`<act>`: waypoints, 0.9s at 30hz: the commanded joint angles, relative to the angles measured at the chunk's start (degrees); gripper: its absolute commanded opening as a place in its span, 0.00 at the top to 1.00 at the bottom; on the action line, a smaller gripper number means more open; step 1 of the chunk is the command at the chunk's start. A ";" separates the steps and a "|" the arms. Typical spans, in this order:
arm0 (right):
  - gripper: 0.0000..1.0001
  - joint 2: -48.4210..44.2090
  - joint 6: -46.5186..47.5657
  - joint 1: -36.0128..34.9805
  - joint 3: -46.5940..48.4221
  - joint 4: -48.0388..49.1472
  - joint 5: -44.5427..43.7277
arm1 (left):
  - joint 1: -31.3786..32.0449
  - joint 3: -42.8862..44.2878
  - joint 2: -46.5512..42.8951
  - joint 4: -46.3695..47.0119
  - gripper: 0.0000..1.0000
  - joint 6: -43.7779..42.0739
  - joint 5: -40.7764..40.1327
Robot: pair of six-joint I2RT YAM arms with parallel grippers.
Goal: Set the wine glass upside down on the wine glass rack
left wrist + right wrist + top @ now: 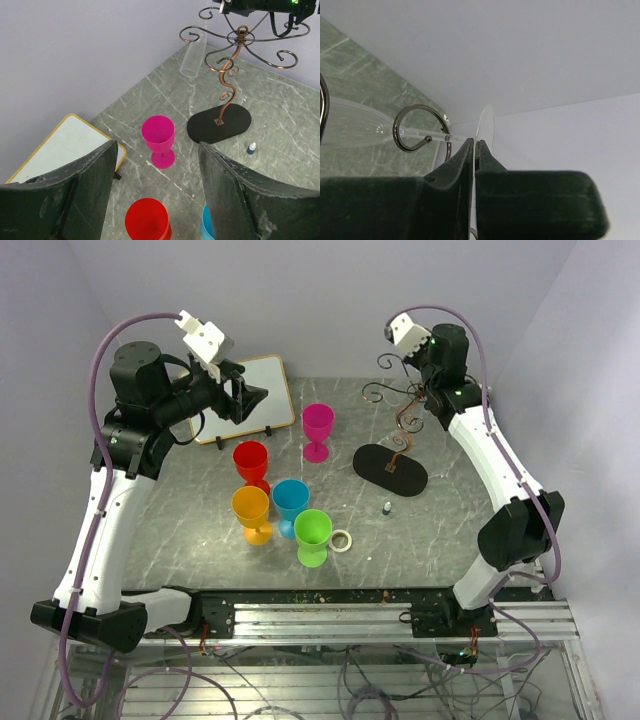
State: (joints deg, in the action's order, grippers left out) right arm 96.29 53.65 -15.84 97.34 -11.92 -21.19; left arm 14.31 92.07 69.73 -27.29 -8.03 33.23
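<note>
Coloured goblets (290,502) crowd the grey marbled table (200,530) near the wine glass rack (390,468). The right gripper (474,145) pinches the wine glass (486,127); the left gripper (157,147) gapes empty.

Counted on table: 5 goblets: red (250,462), magenta (318,427), orange (251,510), blue (291,502), green (312,533). 1 clear glass (192,57). 1 rack (410,480). 1 tape ring (341,540). 1 small bottle (387,508). 1 whiteboard (272,390). 2 arms: left (100,510), right (500,460).
</note>
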 commanded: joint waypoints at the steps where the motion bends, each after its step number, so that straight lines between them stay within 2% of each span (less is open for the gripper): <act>1: 1.00 1.20 -0.30 0.12 3.52 0.36 0.74 | 0.28 -0.36 -0.79 1.35 0.24 0.02 0.83; 18: 0.99 3.27 -0.83 -2.22 5.72 -1.70 3.00 | 0.23 -0.58 -1.18 0.67 0.23 -1.18 0.74; 27: 0.98 5.10 0.34 -4.74 6.19 -2.16 0.71 | 0.22 -1.06 -1.54 0.61 0.23 -1.51 0.52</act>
State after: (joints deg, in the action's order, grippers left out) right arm 100.18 53.28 -19.68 101.32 -14.52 -18.92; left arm 14.31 91.39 69.43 -27.35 -8.62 33.23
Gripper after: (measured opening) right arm 0.019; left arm 0.765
